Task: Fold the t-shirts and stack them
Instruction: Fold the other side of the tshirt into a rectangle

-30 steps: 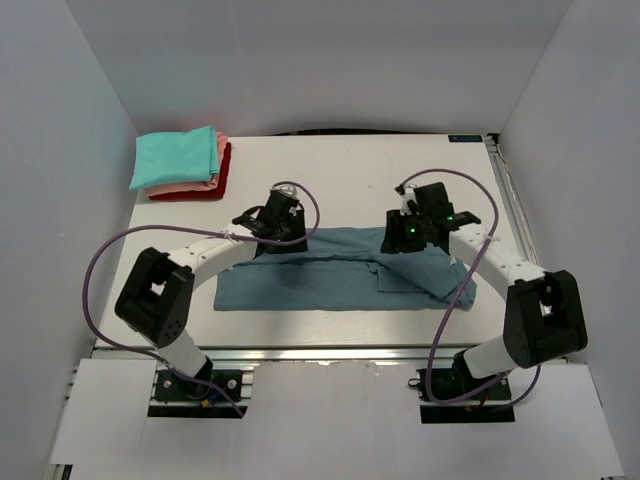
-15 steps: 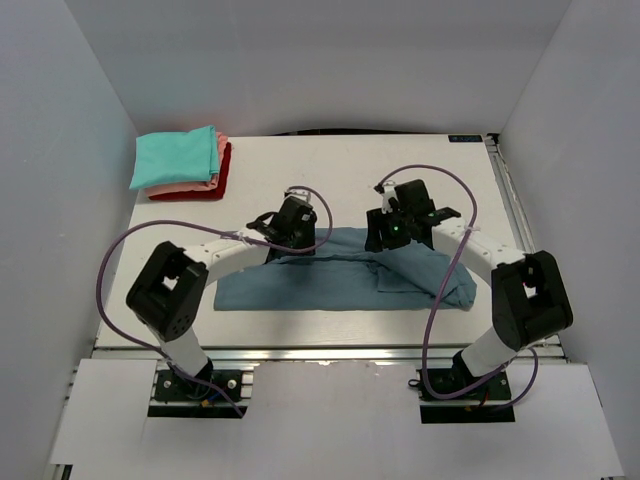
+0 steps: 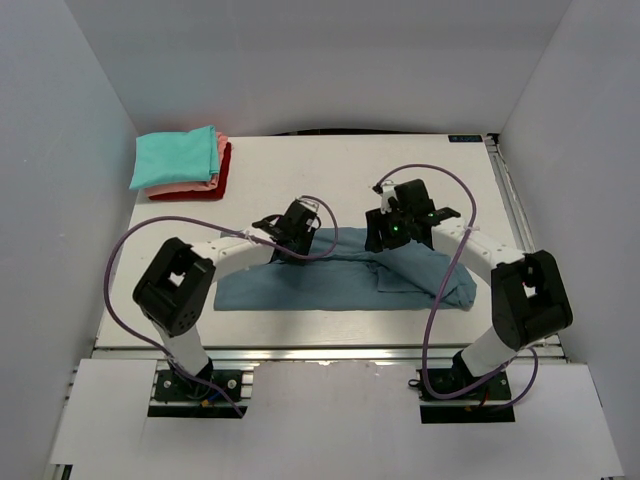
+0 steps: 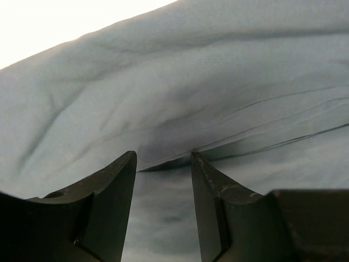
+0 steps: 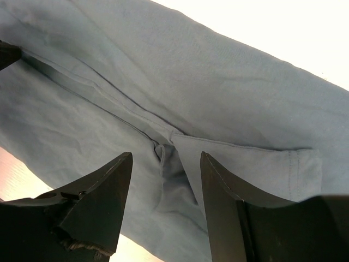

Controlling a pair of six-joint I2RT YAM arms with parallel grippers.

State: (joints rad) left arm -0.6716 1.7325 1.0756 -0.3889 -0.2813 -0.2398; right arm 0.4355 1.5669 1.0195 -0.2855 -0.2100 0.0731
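A slate-blue t-shirt (image 3: 340, 280) lies on the white table (image 3: 350, 180), folded into a long band across the near half. My left gripper (image 3: 297, 228) hovers over the band's far edge, left of centre, jaws open; its wrist view shows a fold seam of the blue cloth (image 4: 218, 82) just past the fingertips. My right gripper (image 3: 390, 232) hovers over the far edge right of centre, jaws open; its wrist view shows a sleeve hem and a cloth pucker (image 5: 172, 164) between the fingers. A folded stack sits at the far left: teal (image 3: 175, 157) on salmon-pink (image 3: 214, 182) on red (image 3: 222, 168).
White walls enclose the table on the left, back and right. A metal rail (image 3: 512, 200) runs along the table's right edge. Purple cables (image 3: 440, 290) loop from both arms over the near table.
My left gripper has moved down over the shirt's far edge. My right gripper shifted left in the first half second and then held still. The shirt lies as before.
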